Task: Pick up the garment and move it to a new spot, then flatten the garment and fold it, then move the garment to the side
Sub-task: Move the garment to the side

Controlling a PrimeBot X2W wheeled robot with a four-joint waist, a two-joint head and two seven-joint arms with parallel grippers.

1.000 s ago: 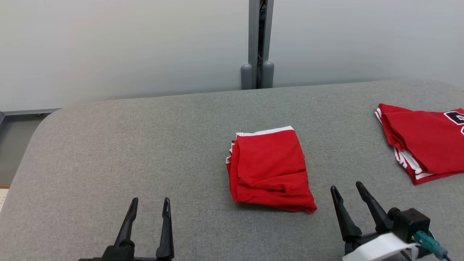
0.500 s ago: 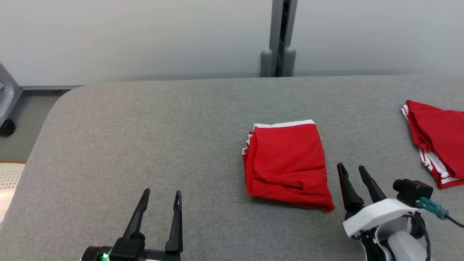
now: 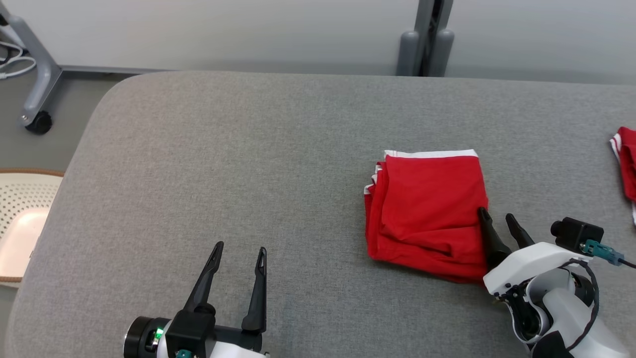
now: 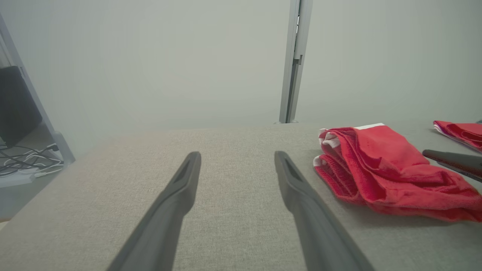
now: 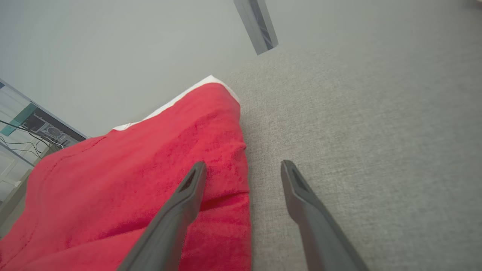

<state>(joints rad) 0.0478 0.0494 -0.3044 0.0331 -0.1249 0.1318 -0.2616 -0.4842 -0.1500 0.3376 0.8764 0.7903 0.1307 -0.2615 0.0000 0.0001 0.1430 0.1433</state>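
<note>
Folded red garment on grey table. Right gripper, jaws spread, empty, 1 finger over garment's edge. Left gripper spread, empty, well apart.

The left gripper is reaching out over the grey fabric table, its two long dark fingers standing wide apart, with bare table top showing between them. To the right of the fingers, the folded red garment is lying on the table, its white-trimmed layers facing left and a white edge showing along its far side. Just right of it, the right gripper's dark finger is pointing in at the fold. A second red garment is lying at the far right. A grey post is rising beyond the table's far edge, and cables are trailing on the left.
</note>
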